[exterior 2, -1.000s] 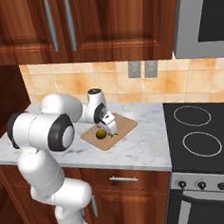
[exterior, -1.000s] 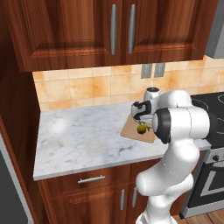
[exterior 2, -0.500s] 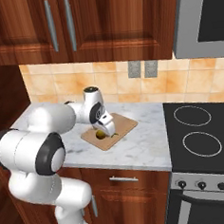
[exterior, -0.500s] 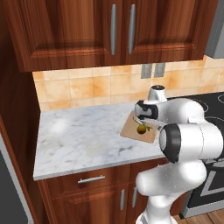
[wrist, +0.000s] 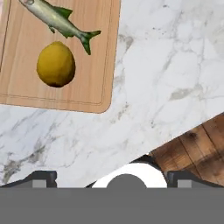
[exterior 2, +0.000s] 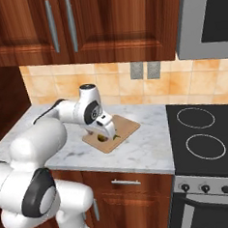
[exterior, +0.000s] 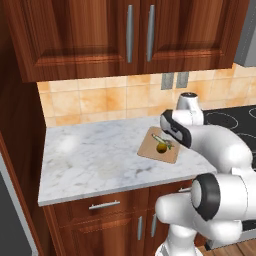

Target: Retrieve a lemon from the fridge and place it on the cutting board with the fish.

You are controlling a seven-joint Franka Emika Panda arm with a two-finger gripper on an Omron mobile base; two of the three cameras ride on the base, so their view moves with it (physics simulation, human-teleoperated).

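Observation:
The yellow lemon [wrist: 55,64] lies free on the wooden cutting board [wrist: 94,52], just beside the silvery fish [wrist: 57,18]. On the marble counter the same lemon [exterior: 161,148], fish [exterior: 163,139] and board [exterior: 150,150] sit near its right end. My gripper [wrist: 112,178] hovers above the counter beside the board, open, its fingertips [wrist: 41,177] wide apart with nothing between them. From the right, the gripper [exterior 2: 103,128] hangs just over the lemon [exterior 2: 102,138] and board [exterior 2: 122,128]. Of the fridge, perhaps only a grey strip [exterior: 10,215] at the lower left edge.
A black cooktop [exterior 2: 200,138] adjoins the counter on the right. Reddish wooden wall cabinets [exterior: 135,35] hang above, and a tiled backsplash with outlets [exterior 2: 145,70] runs behind. The counter's front edge [exterior: 115,187] lies close to the board.
The lemon stays on the board by the fish. The arm's elbow has swung down and forward, and the hand has pulled back a little from the lemon.

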